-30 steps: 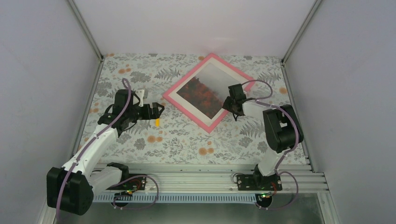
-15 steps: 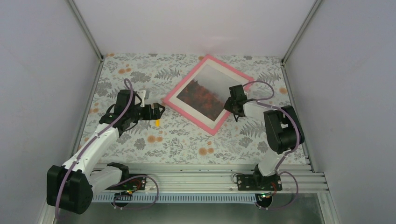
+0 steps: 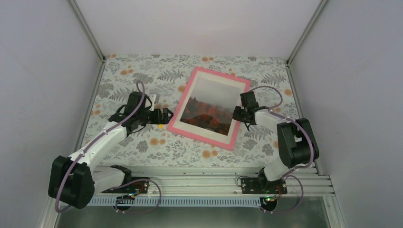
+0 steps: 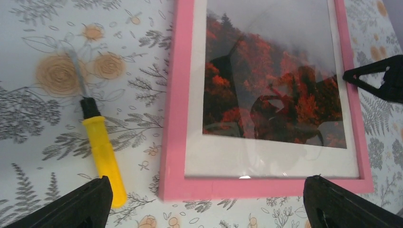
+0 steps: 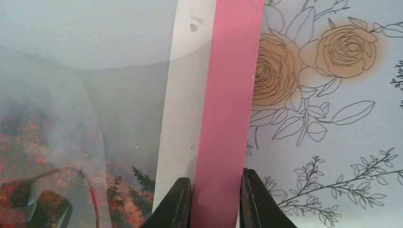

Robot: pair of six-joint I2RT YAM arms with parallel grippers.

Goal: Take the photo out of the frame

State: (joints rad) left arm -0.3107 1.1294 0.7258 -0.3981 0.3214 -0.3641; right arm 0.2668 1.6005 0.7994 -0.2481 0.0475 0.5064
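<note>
The photo (image 4: 273, 90) sits inside the pink frame (image 3: 183, 99), under glazing and bordered by a cream mat (image 4: 266, 161). The frame lies face up at about the centre of the floral table cover (image 3: 138, 78), so its back face is hidden in every view. Dark reflections on the glazing mask part of the red trees in the left wrist view, which also cuts off the frame's 12 o'clock end. The right wrist view shows a large part of the photo across its left side, with red trees clearly visible below grey sky. In the top view the screwdriver (image 4: 102, 156) is reduced to a yellow spot at 6 o'clock of the left gripper (image 3: 166, 115). The left wrist view shows its whole yellow handle at 9 o'clock of the frame, apart from it, with a thin shaft pointing toward 11 o'clock that is hard to separate from the printed pattern. That view also shows the left fingers (image 4: 85, 204) spread wide above the table, touching nothing. The top view places the right gripper (image 3: 236, 113) at the frame's 3 o'clock edge but does not resolve its jaws. The right wrist view does: the jaws are closed on the pink rail, one finger at the mat side and the other at the outer edge.
</note>
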